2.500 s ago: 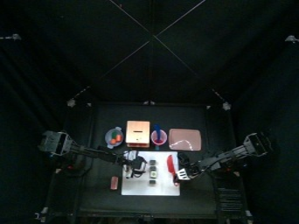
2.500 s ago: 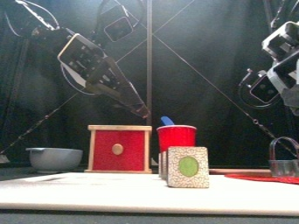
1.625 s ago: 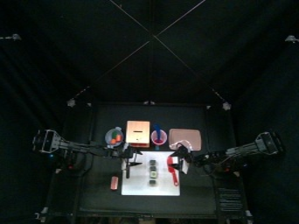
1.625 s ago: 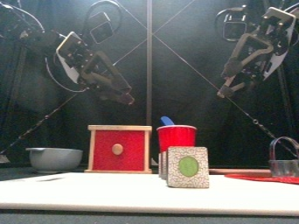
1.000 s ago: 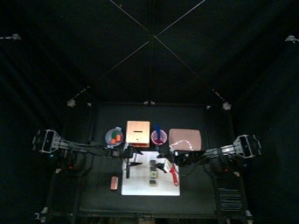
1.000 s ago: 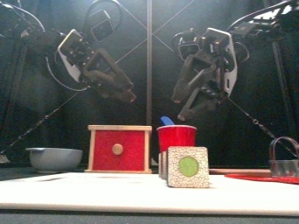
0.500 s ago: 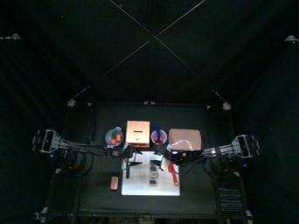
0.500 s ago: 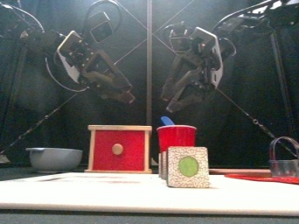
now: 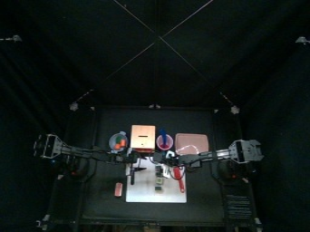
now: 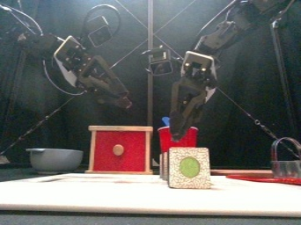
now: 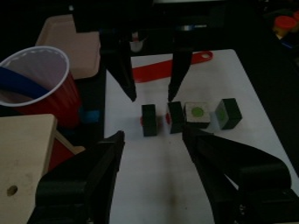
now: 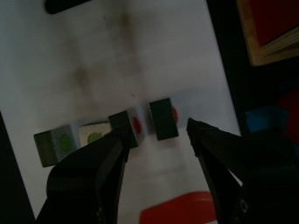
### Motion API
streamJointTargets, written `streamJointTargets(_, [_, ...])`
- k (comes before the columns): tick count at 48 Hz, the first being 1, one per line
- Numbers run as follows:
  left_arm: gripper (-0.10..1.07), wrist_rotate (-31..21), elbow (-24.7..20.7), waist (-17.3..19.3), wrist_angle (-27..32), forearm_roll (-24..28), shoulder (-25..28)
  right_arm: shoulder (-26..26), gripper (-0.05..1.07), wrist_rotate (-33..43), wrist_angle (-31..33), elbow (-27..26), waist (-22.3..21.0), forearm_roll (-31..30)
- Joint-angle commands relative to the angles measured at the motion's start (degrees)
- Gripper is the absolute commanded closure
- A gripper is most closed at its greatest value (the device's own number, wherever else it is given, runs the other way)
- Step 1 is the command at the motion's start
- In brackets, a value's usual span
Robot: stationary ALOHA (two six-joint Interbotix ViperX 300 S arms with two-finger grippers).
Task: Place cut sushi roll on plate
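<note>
- right gripper (image 11: pixel 149 74) hangs over the white mat (image 12: pixel 128 52), jaws spread wide, nothing between them;
- cut roll (image 12: pixel 163 120) stands on the mat, under those jaws;
- left gripper (image 11: pixel 155 171) hovers wide apart, empty

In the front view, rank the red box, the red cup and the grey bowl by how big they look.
1. Red box, largest.
2. Red cup, partly hidden behind the sushi piece, so its full size is unsure.
3. Grey bowl, similar in width to the box but much lower.
</note>
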Motion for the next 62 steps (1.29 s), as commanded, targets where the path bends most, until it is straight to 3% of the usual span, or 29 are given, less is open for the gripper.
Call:
streamJointTargets(1, [0.07,-0.09,-0.18,0.18,-0.44,-0.09,-0.88,-0.53,0.16,-0.18,-0.53,-1.23,-0.26,0.26])
streamJointTargets(21, [0.07,-0.18,2.46,1.41,-0.53,-0.88,-1.41,3.52,0.17,0.09,-2.37,-1.49,-0.18,1.32])
streamJointTargets(30, [0.07,-0.09,2.99,1.41,-0.53,-1.85,-1.32,3.43,0.37,0.26,-3.69,-0.18,-0.26,1.93])
streamJointTargets(33, [0.07,-0.09,3.08,1.49,-0.53,-1.93,-1.32,2.37,0.42,0.53,-3.34,0.79,-0.26,2.37])
streamJointTargets(39, [0.07,-0.18,3.16,1.49,-0.53,-1.85,-1.41,-2.02,0.42,0.97,-2.81,3.52,-0.26,2.72])
streamJointTargets(47, [0.07,-0.09,3.08,1.58,-0.53,-1.93,-1.23,-12.13,0.42,5.27,2.64,9.84,-0.44,2.46])
streamJointTargets(54, [0.07,-0.09,2.9,2.9,-0.53,-1.93,-0.79,-20.83,0.42,14.24,5.63,16.44,-4.66,-2.02])
streamJointTargets(58, [0.07,-0.09,2.64,3.87,-0.53,-1.93,-0.79,-24.08,0.42,21.01,4.66,19.42,-10.63,-6.77])
streamJointTargets(62, [0.07,-0.09,2.37,3.96,-0.53,-1.93,-0.62,-23.99,0.42,29.27,2.72,20.74,-17.67,-9.49])
